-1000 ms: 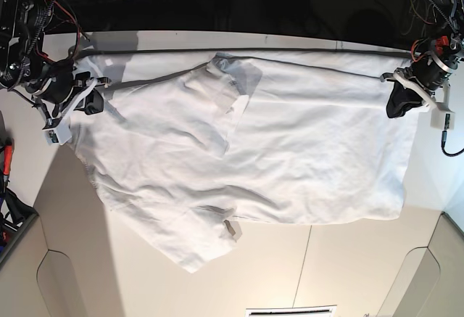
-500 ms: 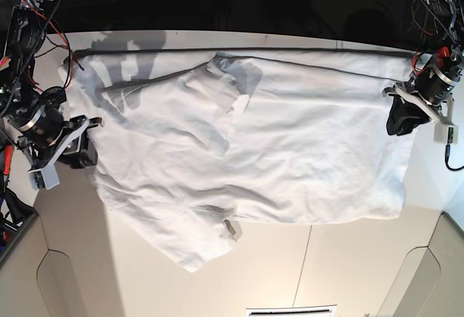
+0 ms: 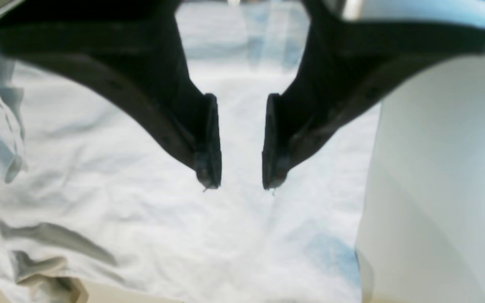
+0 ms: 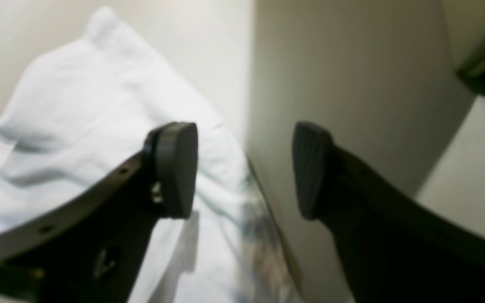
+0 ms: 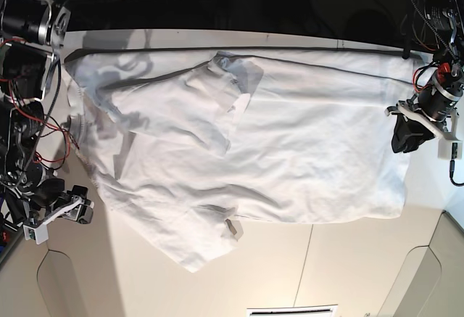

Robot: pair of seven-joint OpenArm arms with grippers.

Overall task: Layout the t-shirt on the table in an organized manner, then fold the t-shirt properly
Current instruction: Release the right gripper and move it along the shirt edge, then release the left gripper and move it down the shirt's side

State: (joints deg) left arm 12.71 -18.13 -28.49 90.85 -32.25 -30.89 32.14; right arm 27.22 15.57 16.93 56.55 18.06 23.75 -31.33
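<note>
At the left of the base view the right hand [image 5: 81,213] sits low beside the desk's [image 5: 348,259] left side, clear of the cloth; its wrist view shows the two pads [image 4: 175,168] standing wide apart with nothing between them, and the shirt's bunched edge lying under and to the left of them. The t-shirt [image 5: 290,143] is spread over most of the desk, its top edge running along the dark seam near the far side and its right edge fairly straight. The left part is less tidy — the fabric is rumpled there, with creases and shadows, and a lower flap juts out toward the near edge past the rest of the hem. Near the upper middle a fold of cloth lies turned over on the body of the shirt, casting a grey shadow. A small grey tag-like bit shows at the lower hem, near the middle. At the far right the left hand [image 5: 407,137] hangs just at the shirt's right edge. Its wrist view shows the dark fingers [image 3: 209,143] parted by a moderate gap with nothing held — wrinkled white cloth lies below them, and bare desk shows to the right. The fingertips are clear of the fabric.
</note>
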